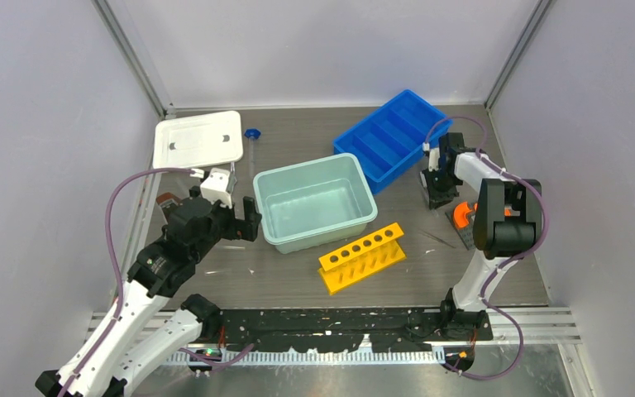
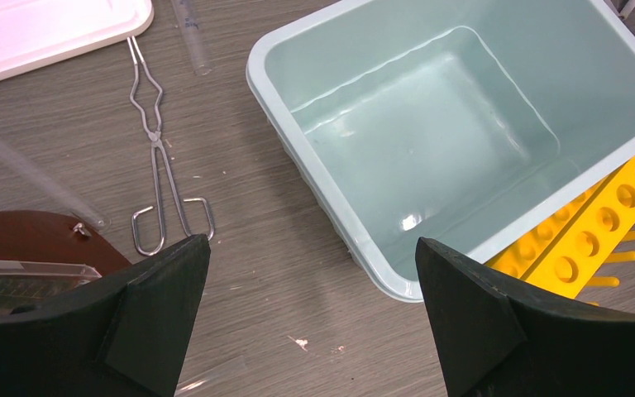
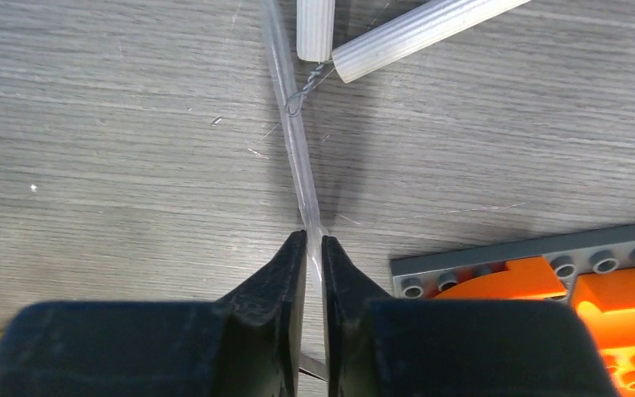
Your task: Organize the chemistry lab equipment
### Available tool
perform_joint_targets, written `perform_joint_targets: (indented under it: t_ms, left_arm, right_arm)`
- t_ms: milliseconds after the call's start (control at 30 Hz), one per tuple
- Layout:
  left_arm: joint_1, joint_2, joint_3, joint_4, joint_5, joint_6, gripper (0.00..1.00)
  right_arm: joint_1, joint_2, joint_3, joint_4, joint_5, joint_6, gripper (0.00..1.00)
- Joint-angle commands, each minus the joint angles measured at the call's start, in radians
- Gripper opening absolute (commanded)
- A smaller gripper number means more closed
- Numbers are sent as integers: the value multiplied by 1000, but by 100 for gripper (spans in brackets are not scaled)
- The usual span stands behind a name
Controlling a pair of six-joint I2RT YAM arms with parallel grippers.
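My right gripper (image 3: 314, 240) is shut on a slim clear rod (image 3: 292, 141) that lies along the table. In the top view it (image 1: 440, 197) points down beside the blue tray. The rod's far end meets a wire triangle with white ribbed sleeves (image 3: 413, 37). My left gripper (image 2: 307, 242) is open and empty, high over the table left of the teal tub (image 2: 298, 74); in the top view it (image 1: 241, 220) is beside that tub. Silvery tongs (image 2: 157, 149) lie ahead of its left finger. A clear tube with a blue cap (image 1: 252, 133) lies by the white lid.
The blue divided tray (image 1: 393, 136) stands at the back right. A yellow tube rack (image 1: 362, 256) lies in front of the tub. A white lid (image 1: 198, 139) is at the back left. A grey plate with orange bricks (image 3: 546, 273) is just right of my right gripper.
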Motion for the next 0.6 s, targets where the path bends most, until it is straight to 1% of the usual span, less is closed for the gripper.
perform_joint_targets:
  t_ms: [0, 133, 233, 433, 533, 567]
  left_arm:
    - [-2, 3, 4, 44, 9, 9, 100]
    - [-2, 2, 2, 45, 8, 9, 100]
    - [-2, 8, 3, 45, 10, 9, 100]
    - [-2, 27, 6, 43, 17, 7, 100]
    - [-2, 31, 6, 42, 14, 8, 100]
    - [-2, 32, 6, 42, 13, 7, 100]
  right_arm:
    - [0, -47, 13, 11, -58, -2, 13]
    - [2, -90, 25, 11, -111, 10, 5]
    - [2, -119, 45, -9, -133, 27, 3]
    - [28, -156, 132, -92, -164, 60, 2]
    - [42, -163, 173, -99, -176, 71, 2]
    - [71, -161, 181, -95, -187, 71, 3]
